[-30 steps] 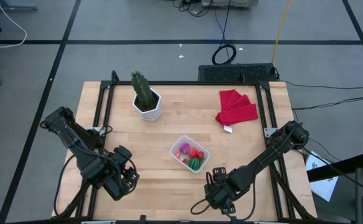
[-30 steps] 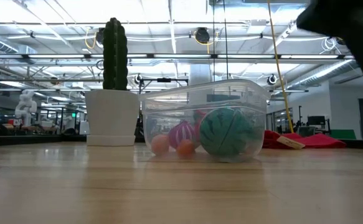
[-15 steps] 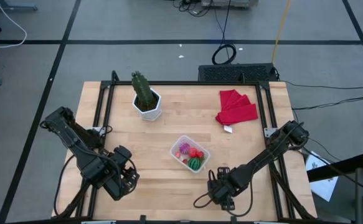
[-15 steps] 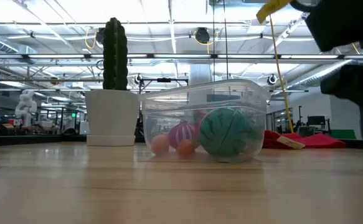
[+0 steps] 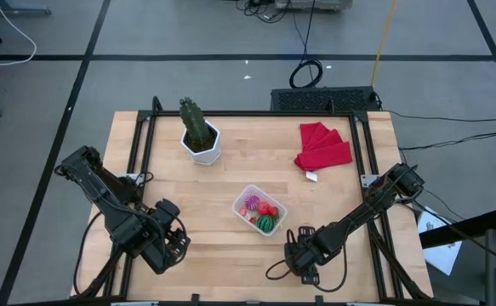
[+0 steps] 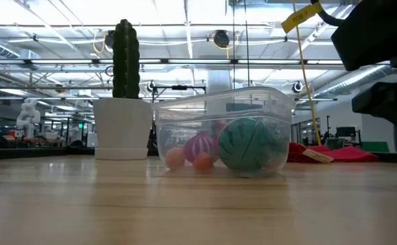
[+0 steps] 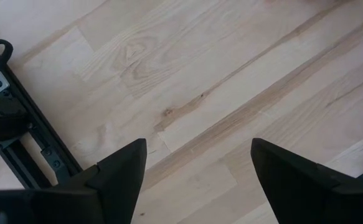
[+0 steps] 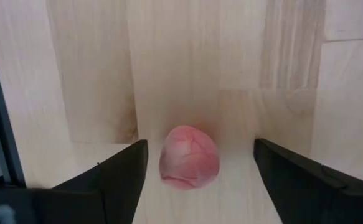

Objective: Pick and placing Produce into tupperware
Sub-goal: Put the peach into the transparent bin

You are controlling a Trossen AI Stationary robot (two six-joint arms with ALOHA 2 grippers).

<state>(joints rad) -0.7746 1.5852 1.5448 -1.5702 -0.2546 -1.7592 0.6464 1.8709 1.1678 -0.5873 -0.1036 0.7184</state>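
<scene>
Nearest first: the right gripper (image 8: pixel 197 186) sits low over the table (image 5: pixel 341 195), near the table's front edge, well clear of the tupperware (image 5: pixel 259 209) on its near-right side. Its fingers stand wide apart, one on each side of a pink berry (image 8: pixel 189 157) that lies loose on the wood, nothing gripped yet.

Risks, as judged from here:
- Berry is round and small. If one finger meets it before the other, it may roll or squirt out from between them.
- It lies close to the front edge, so a nudge that way could send it off the table.
- Closing too high would pinch only the top and let it slip.
- Carried to the tupperware, a release over the rim rather than the middle could bounce it back out.

Tupperware stands mid-table, already holding the green striped melon (image 6: pixel 246 144), a purple ridged piece (image 6: pixel 198 146) and small red and orange pieces. Between berry and tupperware the wood looks bare.

Left gripper (image 7: pixel 197 180) waits over bare wood on the tupperware's near-left, fingers apart, empty.

Beyond the tupperware: cactus (image 5: pixel 196 123) in a white pot (image 5: pixel 203 150) to the far left, red cloth (image 5: pixel 323 146) to the far right. Neither lies on the likely path.
</scene>
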